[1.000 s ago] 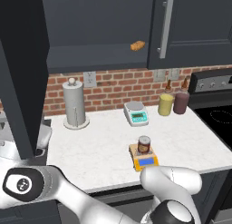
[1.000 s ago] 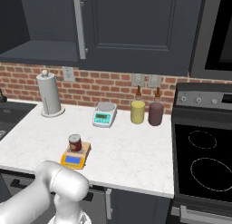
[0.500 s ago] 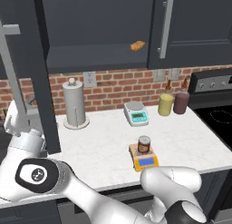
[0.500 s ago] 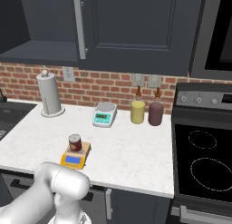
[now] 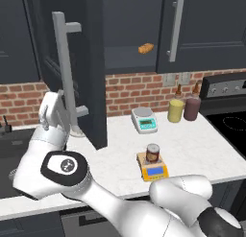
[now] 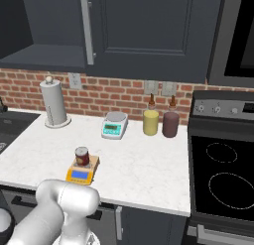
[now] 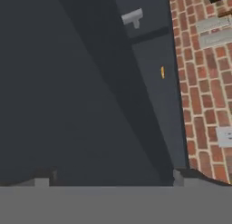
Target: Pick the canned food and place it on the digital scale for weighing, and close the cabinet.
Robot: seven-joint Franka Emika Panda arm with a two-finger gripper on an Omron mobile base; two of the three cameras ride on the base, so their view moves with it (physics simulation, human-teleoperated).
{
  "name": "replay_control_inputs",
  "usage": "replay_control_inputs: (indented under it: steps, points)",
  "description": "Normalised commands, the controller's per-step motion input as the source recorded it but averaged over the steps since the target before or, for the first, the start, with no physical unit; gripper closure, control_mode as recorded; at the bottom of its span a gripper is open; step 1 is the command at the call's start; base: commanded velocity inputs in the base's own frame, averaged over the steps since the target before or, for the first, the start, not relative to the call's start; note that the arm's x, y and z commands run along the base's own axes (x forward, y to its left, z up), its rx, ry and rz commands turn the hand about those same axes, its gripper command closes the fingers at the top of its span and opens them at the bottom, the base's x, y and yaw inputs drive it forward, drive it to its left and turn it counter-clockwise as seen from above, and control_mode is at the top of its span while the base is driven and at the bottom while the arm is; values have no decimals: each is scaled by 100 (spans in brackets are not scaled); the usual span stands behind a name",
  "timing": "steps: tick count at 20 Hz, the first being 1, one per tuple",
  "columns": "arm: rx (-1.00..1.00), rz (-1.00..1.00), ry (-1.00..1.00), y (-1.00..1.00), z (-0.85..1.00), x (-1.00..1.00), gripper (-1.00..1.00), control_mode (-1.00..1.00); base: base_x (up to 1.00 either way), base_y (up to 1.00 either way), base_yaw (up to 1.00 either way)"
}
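The canned food [image 5: 153, 153] [image 6: 82, 155], dark red-brown with a pale lid, stands upright on the tan plate of the orange-yellow digital scale [image 5: 153, 170] [image 6: 79, 175] near the counter's front edge. The cabinet [image 6: 149, 30] has its left door [image 5: 91, 63] standing part-way open over the counter, with the long silver handle [image 5: 62, 73] facing me. My gripper [image 5: 50, 112] [image 7: 111, 181] is open just left of that door, by the handle's lower end. In the hand view the dark door face [image 7: 68, 91] lies right in front of the fingertips [image 7: 43, 180]. Nothing is held.
A grey-white scale [image 5: 144, 121] [image 6: 114, 125], a yellow bottle [image 5: 176, 110] and a dark bottle [image 5: 192, 109] stand along the brick wall. A paper towel roll [image 6: 53, 102] is at the left. An orange food piece [image 5: 145, 48] lies on the cabinet shelf. The stove [image 6: 223, 174] borders the counter's right.
The open cabinet door has swung from the far left toward the cabinet front, and my arm has moved right with it. The can and scale have not moved.
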Motion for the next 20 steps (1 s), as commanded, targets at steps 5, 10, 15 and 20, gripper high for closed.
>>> replay_control_inputs:
  steps: [5, 10, 15, 20]
  points:
    - [21, 20, 16, -59, 18, 49, -100, -100, 0, 0, 0]
    - [18, 20, 16, -56, 17, 48, -100, -100, 0, 0, 0]
    - [17, 24, 14, -56, 11, 39, -100, -100, 0, 0, 0]
    - [14, 27, 13, -54, 4, 35, -100, -100, 0, 0, 0]
